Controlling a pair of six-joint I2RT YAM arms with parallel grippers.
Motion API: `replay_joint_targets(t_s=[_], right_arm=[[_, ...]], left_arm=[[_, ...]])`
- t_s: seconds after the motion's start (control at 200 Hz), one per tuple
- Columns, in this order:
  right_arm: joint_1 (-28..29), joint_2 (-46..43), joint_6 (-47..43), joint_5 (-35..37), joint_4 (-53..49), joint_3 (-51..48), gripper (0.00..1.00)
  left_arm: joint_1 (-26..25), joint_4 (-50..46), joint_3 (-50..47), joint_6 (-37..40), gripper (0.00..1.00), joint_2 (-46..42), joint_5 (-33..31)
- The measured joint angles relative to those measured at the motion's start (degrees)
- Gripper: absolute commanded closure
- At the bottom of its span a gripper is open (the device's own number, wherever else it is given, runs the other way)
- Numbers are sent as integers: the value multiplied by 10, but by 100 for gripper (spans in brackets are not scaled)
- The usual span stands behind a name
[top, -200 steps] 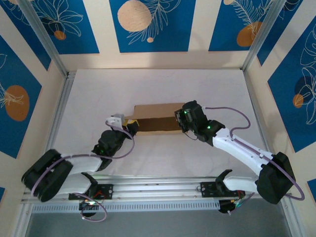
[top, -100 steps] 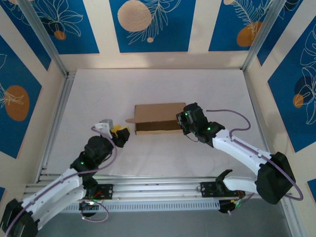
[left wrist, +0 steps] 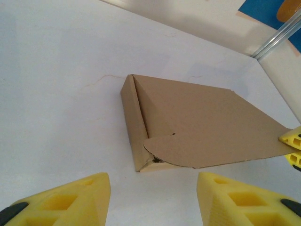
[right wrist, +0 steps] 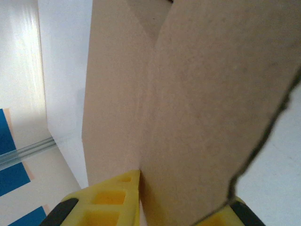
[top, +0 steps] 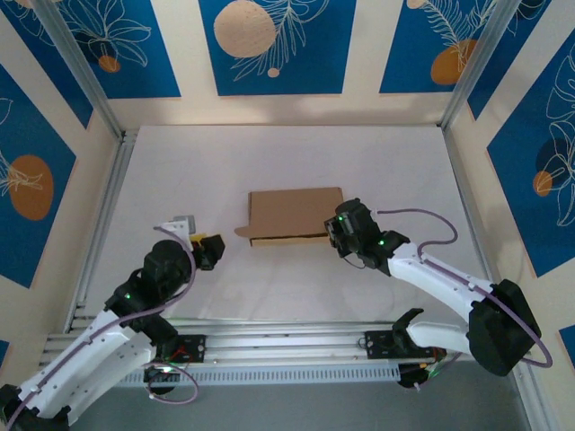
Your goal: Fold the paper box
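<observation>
The paper box (top: 295, 212) lies on the white surface (top: 180, 162), about mid-width and a bit toward the right arm. It's folded up into a shallow rectangle with its long side running left to right.

In the left wrist view we see the lid (left wrist: 211, 127) down over the box but not fully seated. Its near edge rides a little above the body, and a rounded tab (left wrist: 162, 146) sticks out loose past the near left corner instead of being tucked in. The short left side wall (left wrist: 134, 132) stands upright with a crease running along it.

The right tool (top: 338, 230) is at the box's right end and clenched on the cardboard. In the right wrist view its yellow fingers (right wrist: 110, 197) sit either side of the lid panel with the panel sandwiched between them. From the left wrist view we also catch those yellow tips at the lid's far right edge.

The left tool (top: 210, 250) is released, with its jaws spread and nothing between them. It sits off the box's left end, near it but clearly apart and touching no cardboard. It points at the box, so the left wrist view looks straight at the left wall and the tab corner. It is held above the surface, not resting on it.
</observation>
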Motion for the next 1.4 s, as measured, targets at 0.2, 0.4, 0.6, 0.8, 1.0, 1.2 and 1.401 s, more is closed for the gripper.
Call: replay_joint_targets(t_s=[0.2,0.4,0.6,0.8,1.0,1.2,1.401], right_arm=[[3,-1,-7,0,-3,-19,76],[3,6,-14,0,-10,-47,72],[3,25,-24,-5,-7,-58,62],[-2,26,-69,-21,-45,-49,41],[-6,-13,-162,-21,-164,15,23],[-32,-50,-287,-5,-252,47,34],[-42,-88,-460,-40,-226,47,63]], left_arm=[[0,-31,43,8,50,52,-6],[0,-43,74,8,48,101,6],[0,-38,86,8,47,149,40],[0,-28,95,8,42,198,65],[10,-1,132,6,41,270,107],[14,49,165,-3,44,360,143],[15,105,180,-24,54,457,177]])
